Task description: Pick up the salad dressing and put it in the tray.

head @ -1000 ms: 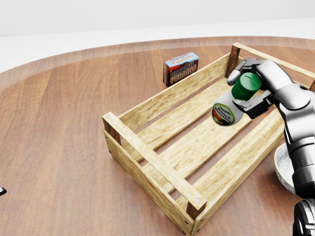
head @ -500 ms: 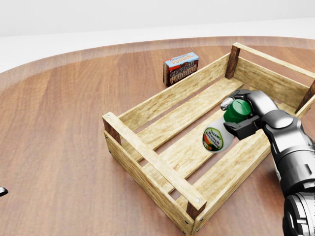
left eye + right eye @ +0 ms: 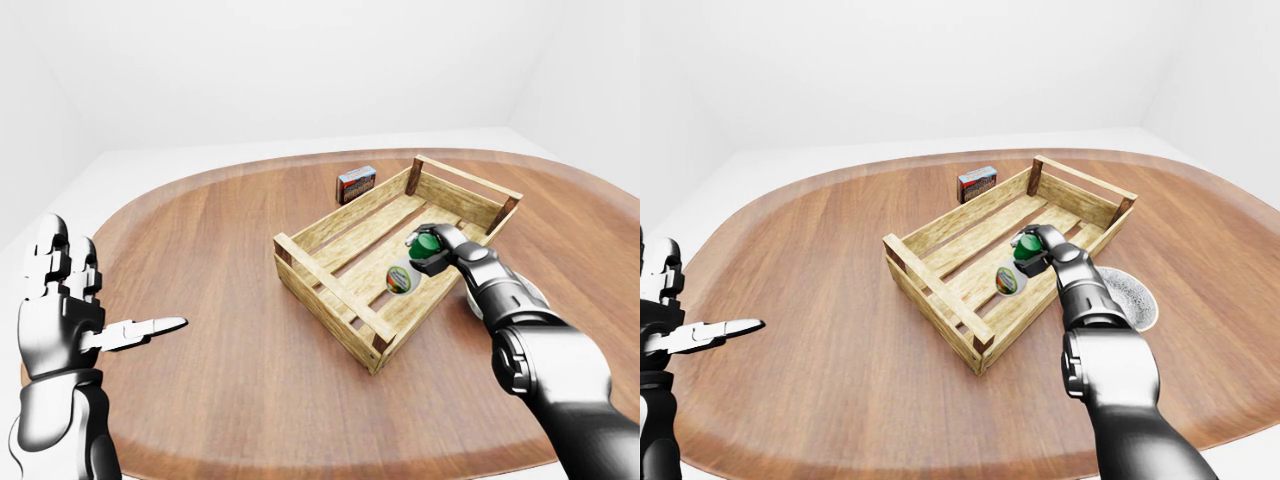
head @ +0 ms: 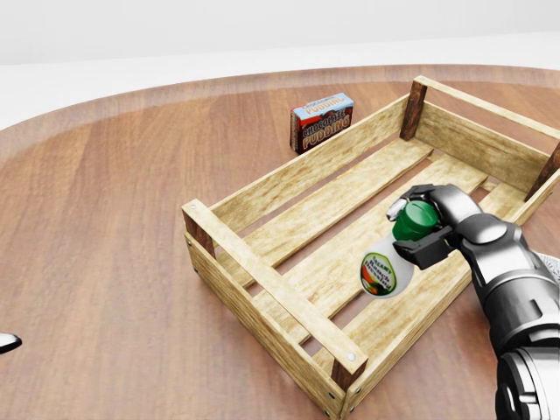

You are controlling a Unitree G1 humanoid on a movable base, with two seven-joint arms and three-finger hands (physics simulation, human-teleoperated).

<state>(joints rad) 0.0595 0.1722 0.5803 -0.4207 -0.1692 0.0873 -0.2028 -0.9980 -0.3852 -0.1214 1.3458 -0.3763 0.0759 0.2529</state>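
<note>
The salad dressing (image 4: 389, 261) is a white bottle with a green cap and a colourful label, tilted with its base toward the view's lower left. My right hand (image 4: 426, 226) is shut on its capped end, low inside the wooden slatted tray (image 4: 262, 284). The bottle sits over the tray's slats near the right-hand long wall; whether it touches them I cannot tell. My left hand (image 3: 75, 310) is raised at the left edge of the left-eye view, fingers spread, holding nothing.
A chocolate pudding box (image 4: 322, 122) stands on the round wooden table (image 4: 105, 227) just beyond the tray's far long wall. A speckled white bowl (image 3: 1128, 296) rests on the table to the right of the tray, beside my right forearm.
My right hand has carried the bottle down and toward the lower left in the head view, from above the tray's far end to low inside the tray.
</note>
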